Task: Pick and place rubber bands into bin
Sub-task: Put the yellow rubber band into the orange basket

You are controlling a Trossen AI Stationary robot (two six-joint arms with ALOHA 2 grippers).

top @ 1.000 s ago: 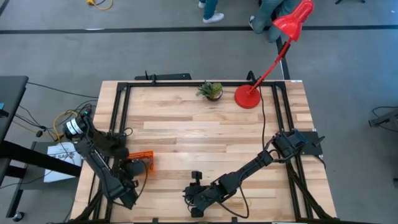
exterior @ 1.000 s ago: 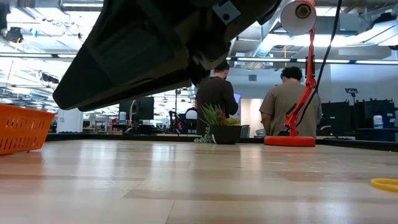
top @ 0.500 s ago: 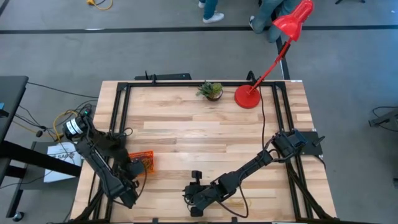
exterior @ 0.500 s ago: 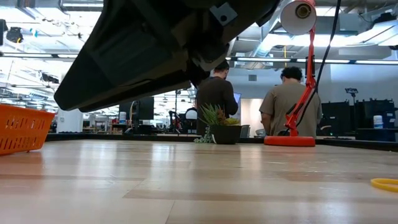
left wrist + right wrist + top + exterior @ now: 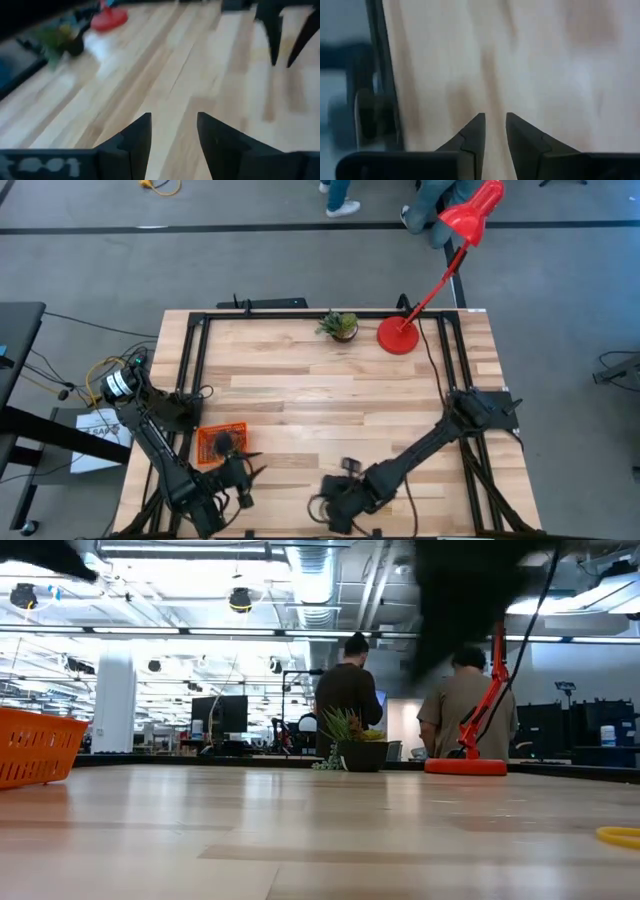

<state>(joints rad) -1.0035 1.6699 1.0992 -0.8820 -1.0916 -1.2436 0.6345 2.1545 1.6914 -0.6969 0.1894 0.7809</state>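
Observation:
The orange bin (image 5: 220, 444) sits near the table's left edge, with part of my left gripper's wrist over it; the low view shows its wall (image 5: 35, 745) at the far left. One yellow rubber band (image 5: 618, 836) lies flat on the wood at the right of the low view. My left gripper (image 5: 252, 471) hovers just right of and nearer than the bin, open over bare wood (image 5: 174, 131). My right gripper (image 5: 338, 514) is at the table's near edge, its fingers (image 5: 492, 131) slightly apart with nothing between them.
A small potted plant (image 5: 340, 326) and a red lamp base (image 5: 397, 337) stand at the far edge, the lamp's head leaning out past the table. Black frame rails (image 5: 196, 360) run along the table's sides. Two people stand beyond the far edge (image 5: 350, 705).
My left gripper has swung away from above the bin toward the table's right and near edges, leaving the bin mostly uncovered. My right gripper has shifted toward the right edge along the near edge, and its arm has left the upper left of the low view.

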